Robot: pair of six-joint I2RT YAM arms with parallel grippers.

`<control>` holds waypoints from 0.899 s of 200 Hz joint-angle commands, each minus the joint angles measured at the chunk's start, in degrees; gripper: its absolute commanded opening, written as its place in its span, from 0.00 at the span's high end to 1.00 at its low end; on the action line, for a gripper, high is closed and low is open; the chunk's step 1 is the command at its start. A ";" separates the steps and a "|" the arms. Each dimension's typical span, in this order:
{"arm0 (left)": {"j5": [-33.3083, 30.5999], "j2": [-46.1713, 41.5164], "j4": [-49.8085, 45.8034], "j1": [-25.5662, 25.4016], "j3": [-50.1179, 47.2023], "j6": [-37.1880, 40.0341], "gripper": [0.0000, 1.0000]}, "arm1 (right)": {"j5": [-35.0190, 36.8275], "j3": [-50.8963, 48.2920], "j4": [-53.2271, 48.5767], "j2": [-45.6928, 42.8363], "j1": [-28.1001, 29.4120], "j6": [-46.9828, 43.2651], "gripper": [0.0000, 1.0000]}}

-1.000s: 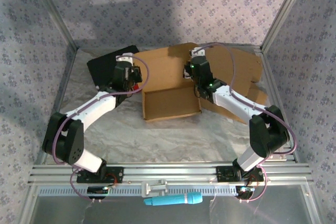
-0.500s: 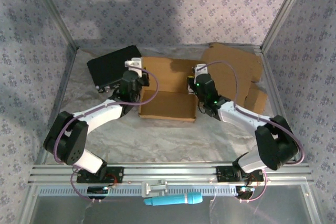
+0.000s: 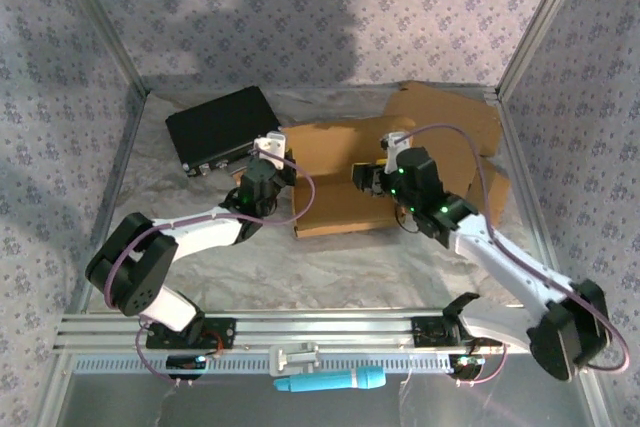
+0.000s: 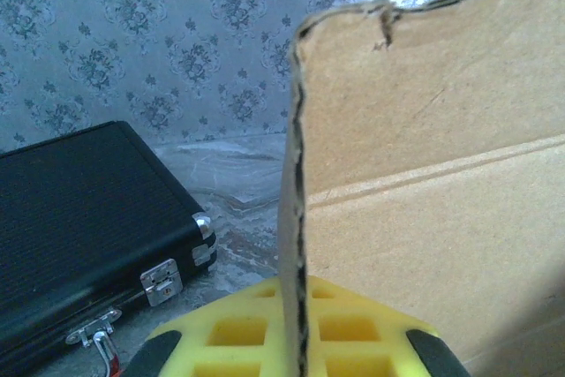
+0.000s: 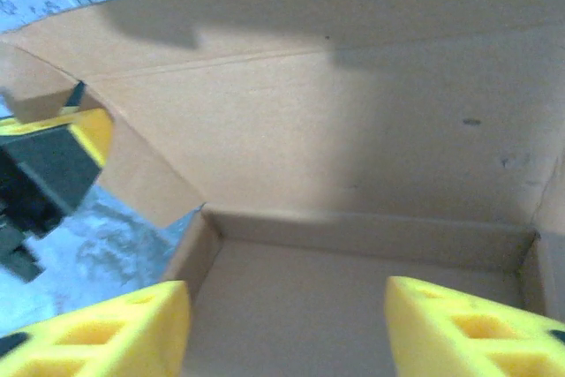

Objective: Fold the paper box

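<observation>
The brown paper box (image 3: 335,182) lies mid-table with its big lid panel raised behind the shallow tray. My left gripper (image 3: 280,159) is at the box's left side. In the left wrist view its yellow pads (image 4: 353,328) are shut on the thin edge of an upright side flap (image 4: 296,218). My right gripper (image 3: 362,179) hovers at the box's right side. In the right wrist view this gripper (image 5: 287,324) stands open above the tray floor (image 5: 353,306), with nothing between its fingers (image 5: 115,328).
A black case (image 3: 220,127) with metal latches (image 4: 163,280) lies at the back left, close to the left gripper. Flat cardboard pieces (image 3: 450,117) lie at the back right. A blue tool (image 3: 330,381) rests on the front rail. Metal frame posts stand at both sides.
The right gripper has opened and let go of the box, drawing back toward the front. The left gripper has moved right with the flap, and the box has shifted right and turned.
</observation>
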 commanded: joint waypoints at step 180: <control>6.86 3.18 -0.45 4.76 4.62 7.58 0.90 | -30.13 82.49 -60.56 59.32 -33.32 14.45 0.28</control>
